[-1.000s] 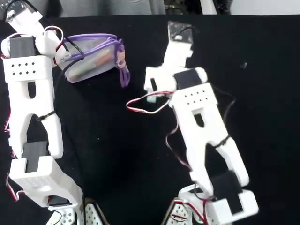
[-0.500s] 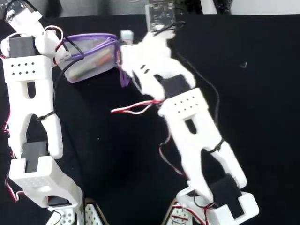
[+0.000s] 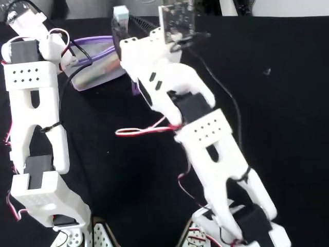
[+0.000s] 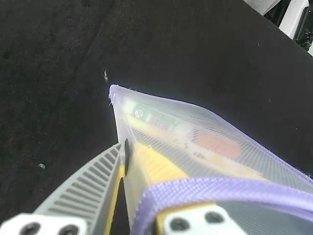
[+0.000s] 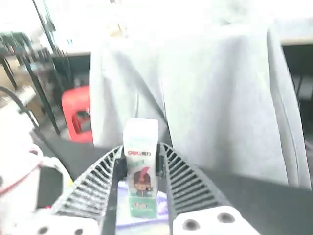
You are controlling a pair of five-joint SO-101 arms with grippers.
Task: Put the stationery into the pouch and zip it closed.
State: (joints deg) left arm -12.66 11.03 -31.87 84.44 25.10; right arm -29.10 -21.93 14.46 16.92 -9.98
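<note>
A see-through pouch with purple zip trim hangs at the table's far left. In the left wrist view the pouch holds yellow, green and orange stationery. My left gripper is shut on the pouch's end, its ribbed finger pressed against the wall. My right gripper is raised just past the pouch's right end, shut on a small white and green eraser. The right wrist view has the eraser upright between the ribbed fingers, with a strip of purple below it.
The black table has free room at the right and in the middle. A red and white wire loop hangs off the right arm. Beyond the table's far edge are a white cloth and a red stool.
The right arm has swung left and toward the far edge, lifting the eraser up over the pouch's right end. The left arm and the pouch have stayed still.
</note>
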